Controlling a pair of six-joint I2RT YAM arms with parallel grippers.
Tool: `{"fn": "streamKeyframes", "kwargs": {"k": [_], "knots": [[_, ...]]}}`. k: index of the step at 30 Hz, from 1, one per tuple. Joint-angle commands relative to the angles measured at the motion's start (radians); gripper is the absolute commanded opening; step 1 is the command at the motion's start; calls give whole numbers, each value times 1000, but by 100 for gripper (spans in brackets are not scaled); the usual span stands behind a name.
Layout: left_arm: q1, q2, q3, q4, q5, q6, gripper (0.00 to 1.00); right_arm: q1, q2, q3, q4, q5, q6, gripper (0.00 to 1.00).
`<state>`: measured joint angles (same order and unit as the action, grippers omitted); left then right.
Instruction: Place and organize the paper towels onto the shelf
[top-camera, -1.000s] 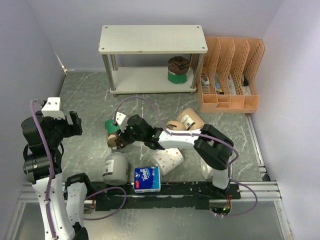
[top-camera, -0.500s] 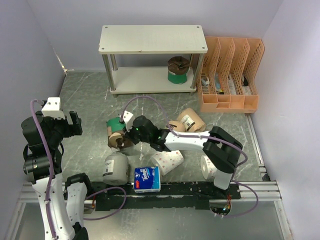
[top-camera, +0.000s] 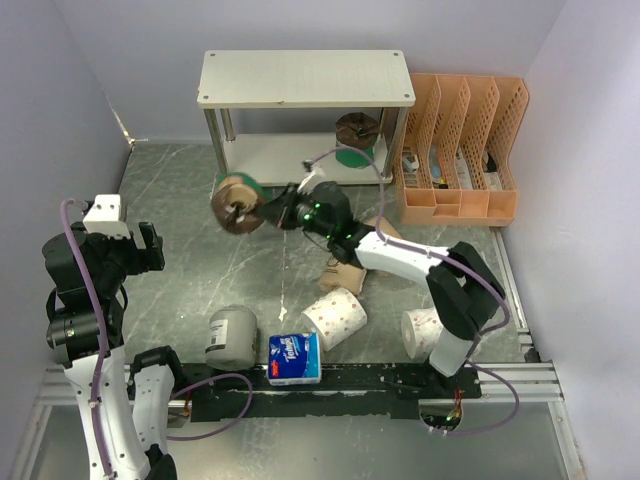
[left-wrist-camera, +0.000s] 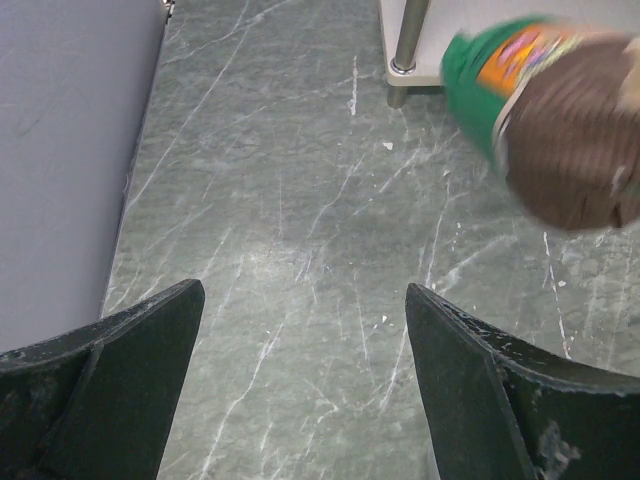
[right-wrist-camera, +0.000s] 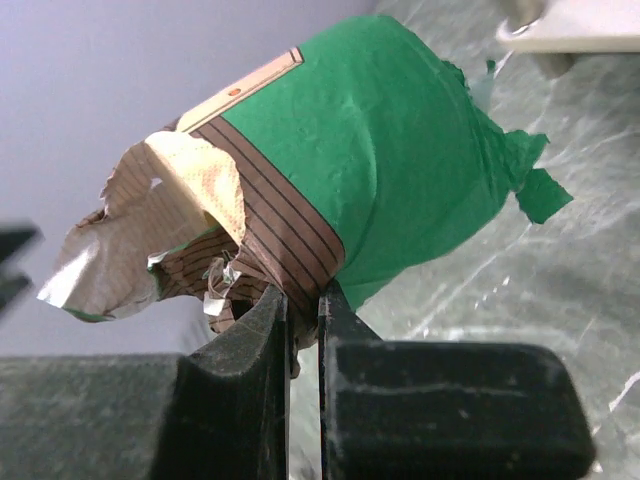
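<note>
Right claw (top-camera: 268, 212) is up off the marble table (top-camera: 180, 190), jaws pinched almost closed on the crumpled wrapper end of a brown-and-green roll (top-camera: 236, 203). The roll hangs in the air just left of the fingertips, tipped on its side. Beyond the claw stands the shelf (top-camera: 305, 78), with a second roll (top-camera: 355, 140) on its lower board, off to the claw's right. Left claw (left-wrist-camera: 303, 295) gapes wide, gripping nothing, with the lifted roll ahead of it to the right.
</note>
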<state>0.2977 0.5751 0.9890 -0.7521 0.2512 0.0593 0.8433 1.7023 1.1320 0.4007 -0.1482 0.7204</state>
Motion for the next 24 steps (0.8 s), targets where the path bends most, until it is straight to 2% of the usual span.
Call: {"fn": "streamKeyframes", "kwargs": {"k": [1, 4, 7, 12, 16, 20, 24], "knots": [[11, -12, -6, 28, -9, -10, 94, -130, 68, -92, 400, -145, 530, 0], [12, -12, -5, 28, -5, -9, 94, -188, 137, -123, 644, -133, 755, 0], [12, -6, -6, 28, -5, -9, 94, -231, 214, -145, 833, -5, 909, 0], [12, -4, -6, 28, -6, -9, 93, -285, 311, -22, 857, 175, 963, 0], [11, -5, -6, 29, -8, -10, 94, -327, 334, 34, 721, 295, 931, 0], [11, -7, -6, 30, -8, -10, 94, -344, 289, 94, 468, 414, 903, 0], [11, -9, -6, 28, -8, -10, 94, -376, 296, 197, 201, 431, 906, 0]]}}
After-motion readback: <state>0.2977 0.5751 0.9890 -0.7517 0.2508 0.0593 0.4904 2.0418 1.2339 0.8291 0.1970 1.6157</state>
